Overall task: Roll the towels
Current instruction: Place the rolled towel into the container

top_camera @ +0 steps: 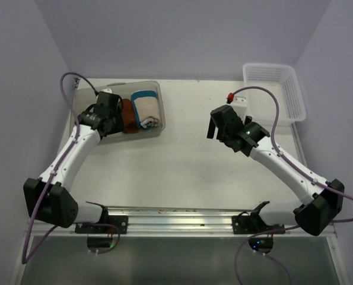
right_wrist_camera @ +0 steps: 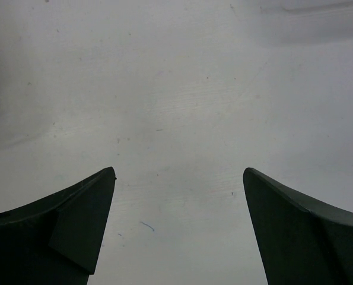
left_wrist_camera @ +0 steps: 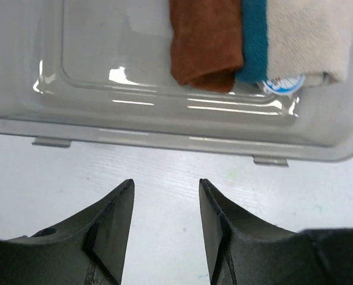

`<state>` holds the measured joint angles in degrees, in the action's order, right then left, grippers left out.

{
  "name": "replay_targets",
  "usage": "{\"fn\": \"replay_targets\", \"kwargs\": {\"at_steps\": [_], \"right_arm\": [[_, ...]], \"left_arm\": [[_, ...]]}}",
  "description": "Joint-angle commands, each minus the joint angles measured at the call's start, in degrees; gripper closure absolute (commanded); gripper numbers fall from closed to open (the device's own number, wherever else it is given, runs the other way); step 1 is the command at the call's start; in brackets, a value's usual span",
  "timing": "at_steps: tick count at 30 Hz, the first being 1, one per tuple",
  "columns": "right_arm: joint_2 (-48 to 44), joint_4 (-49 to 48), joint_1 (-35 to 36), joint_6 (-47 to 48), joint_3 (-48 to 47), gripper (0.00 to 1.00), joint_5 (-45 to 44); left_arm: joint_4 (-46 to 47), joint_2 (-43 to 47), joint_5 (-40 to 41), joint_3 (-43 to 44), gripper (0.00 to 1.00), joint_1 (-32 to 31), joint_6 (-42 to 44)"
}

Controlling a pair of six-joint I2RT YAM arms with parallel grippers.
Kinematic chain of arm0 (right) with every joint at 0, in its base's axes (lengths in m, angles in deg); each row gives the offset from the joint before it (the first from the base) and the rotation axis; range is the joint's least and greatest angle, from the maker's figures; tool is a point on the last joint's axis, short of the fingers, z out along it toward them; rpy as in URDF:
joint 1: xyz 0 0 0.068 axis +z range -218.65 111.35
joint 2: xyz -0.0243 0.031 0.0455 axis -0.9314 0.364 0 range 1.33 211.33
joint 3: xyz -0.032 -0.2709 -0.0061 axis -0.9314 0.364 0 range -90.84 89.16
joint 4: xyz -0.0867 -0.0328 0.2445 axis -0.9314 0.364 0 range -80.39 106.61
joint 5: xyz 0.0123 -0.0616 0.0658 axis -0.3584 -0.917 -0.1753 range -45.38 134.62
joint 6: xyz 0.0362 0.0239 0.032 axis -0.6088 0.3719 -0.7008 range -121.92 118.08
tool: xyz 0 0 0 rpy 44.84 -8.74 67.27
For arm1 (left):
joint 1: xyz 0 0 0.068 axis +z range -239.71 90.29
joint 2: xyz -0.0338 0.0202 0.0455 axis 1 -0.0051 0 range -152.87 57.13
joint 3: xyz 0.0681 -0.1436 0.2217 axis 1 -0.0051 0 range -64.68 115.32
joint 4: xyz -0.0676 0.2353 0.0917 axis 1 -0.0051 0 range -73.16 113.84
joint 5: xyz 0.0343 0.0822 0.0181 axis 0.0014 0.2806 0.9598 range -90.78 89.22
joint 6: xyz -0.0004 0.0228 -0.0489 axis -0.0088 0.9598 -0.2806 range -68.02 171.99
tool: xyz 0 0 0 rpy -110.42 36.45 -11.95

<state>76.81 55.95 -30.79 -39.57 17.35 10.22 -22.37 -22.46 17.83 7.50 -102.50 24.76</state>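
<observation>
Two rolled towels lie side by side in the right half of a clear plastic bin (top_camera: 157, 86) at the table's back left. One is rust-brown (top_camera: 127, 116) (left_wrist_camera: 203, 41); the other is cream with blue edges (top_camera: 148, 110) (left_wrist_camera: 309, 35) and shows a blue print at its end. My left gripper (top_camera: 111, 122) (left_wrist_camera: 166, 184) hovers at the bin's left part, open, with only bare table between its fingers and the bin's near wall (left_wrist_camera: 164, 139) just ahead. My right gripper (top_camera: 213, 127) (right_wrist_camera: 179, 172) hangs wide open over bare table right of centre, holding nothing.
A white mesh basket (top_camera: 271, 89) stands at the back right corner. Purple cables loop over both arms.
</observation>
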Motion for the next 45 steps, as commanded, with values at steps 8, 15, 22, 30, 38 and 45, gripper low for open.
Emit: {"fn": "replay_targets", "kwargs": {"at_steps": [8, 15, 22, 30, 38, 45], "right_arm": [[-6.49, -1.44, 0.10, -0.94, 3.87, 0.07, -2.79], [-7.02, -1.35, 0.01, -1.29, 4.57, 0.07, -2.61], [-7.72, -0.82, 0.01, -1.20, 5.10, 0.07, -2.70], [-8.69, -0.73, 0.01, -1.20, 5.81, 0.07, -3.05], [-9.04, -1.17, 0.01, -0.58, 6.07, 0.06, -3.14], [-9.04, -1.79, 0.01, -0.06, 6.33, 0.06, -3.22]], "left_arm": [[9.74, 13.23, -9.29, -10.57, 0.45, -2.32, 2.70], [10.00, 12.80, -12.72, -10.22, 0.36, -2.32, 4.11], [10.18, 12.45, -13.43, -9.69, 0.27, -2.32, 3.41], [8.51, 11.48, -11.67, -7.94, 0.26, -2.32, 2.61], [7.72, 10.95, -9.29, -6.62, 0.23, -2.32, 1.30], [8.07, 10.95, -9.56, -6.70, 0.23, -2.32, 1.21]]}}
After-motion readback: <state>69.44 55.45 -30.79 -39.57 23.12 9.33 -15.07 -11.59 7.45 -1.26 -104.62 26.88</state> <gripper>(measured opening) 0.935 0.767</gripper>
